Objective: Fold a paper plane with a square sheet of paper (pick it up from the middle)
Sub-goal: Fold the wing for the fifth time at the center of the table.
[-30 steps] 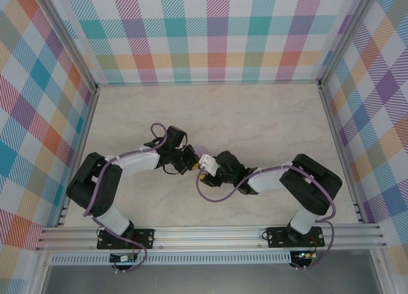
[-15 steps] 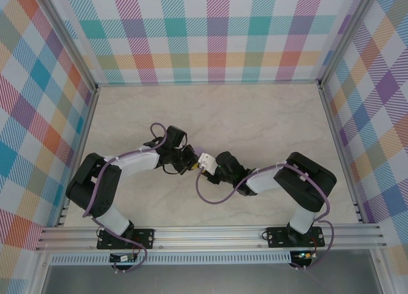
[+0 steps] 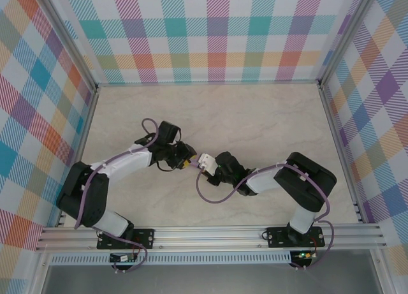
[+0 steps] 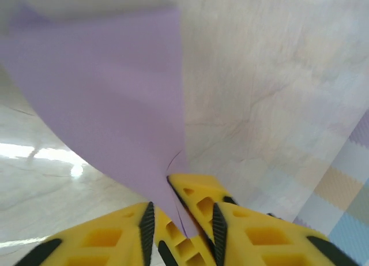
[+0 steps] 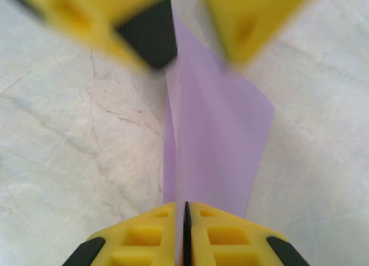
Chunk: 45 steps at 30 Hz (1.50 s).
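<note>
**Robot test cell in a lab**

This is a robotics lab rig; a marble-pattern counter [image 3: 255, 115] is closed in by an aluminium frame [image 3: 210, 233] carrying pastel checked walls [image 3: 217, 32]; the left arm [image 3: 124, 163] and the right arm [image 3: 306, 179] are bolted to its near rail, with loose purple cables [image 3: 207, 197] showing.

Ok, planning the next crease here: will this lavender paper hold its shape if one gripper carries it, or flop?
Probably floppy: the paper bows in a curve beyond the left gripper rather than lying flat. Likely very light, since the right gripper seems to carry it by one pinched edge. Its smooth face could slip from a loose pinch.
</note>
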Motion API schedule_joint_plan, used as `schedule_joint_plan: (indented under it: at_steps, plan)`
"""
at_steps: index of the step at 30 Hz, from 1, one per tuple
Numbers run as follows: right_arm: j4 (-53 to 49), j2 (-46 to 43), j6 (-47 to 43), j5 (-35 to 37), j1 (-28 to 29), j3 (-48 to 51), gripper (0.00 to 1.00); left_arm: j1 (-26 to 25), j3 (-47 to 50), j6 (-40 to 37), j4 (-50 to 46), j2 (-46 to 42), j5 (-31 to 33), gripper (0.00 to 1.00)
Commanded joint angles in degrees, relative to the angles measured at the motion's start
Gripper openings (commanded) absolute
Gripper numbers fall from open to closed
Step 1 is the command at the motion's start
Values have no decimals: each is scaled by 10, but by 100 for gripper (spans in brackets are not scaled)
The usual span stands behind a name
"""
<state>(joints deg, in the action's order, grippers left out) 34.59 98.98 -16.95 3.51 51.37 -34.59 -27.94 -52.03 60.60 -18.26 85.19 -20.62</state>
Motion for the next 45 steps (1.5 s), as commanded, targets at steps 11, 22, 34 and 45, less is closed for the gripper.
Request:
schedule_joint_plan:
  at_steps: [11,22,34,45]
  plan:
    - [-80,24,219,-167,-32,-53,11,38,135,-7,126,-126,-14,39]
    - [-113,56,318,-214,-42,-92,13,-15,191,18,271,-56,-30,25]
    - [-137,49,349,-256,-57,-100,27,-17,174,6,272,-10,-24,17]
    - [-171,41,374,-296,-76,-117,33,-20,160,-10,260,-3,-32,17]
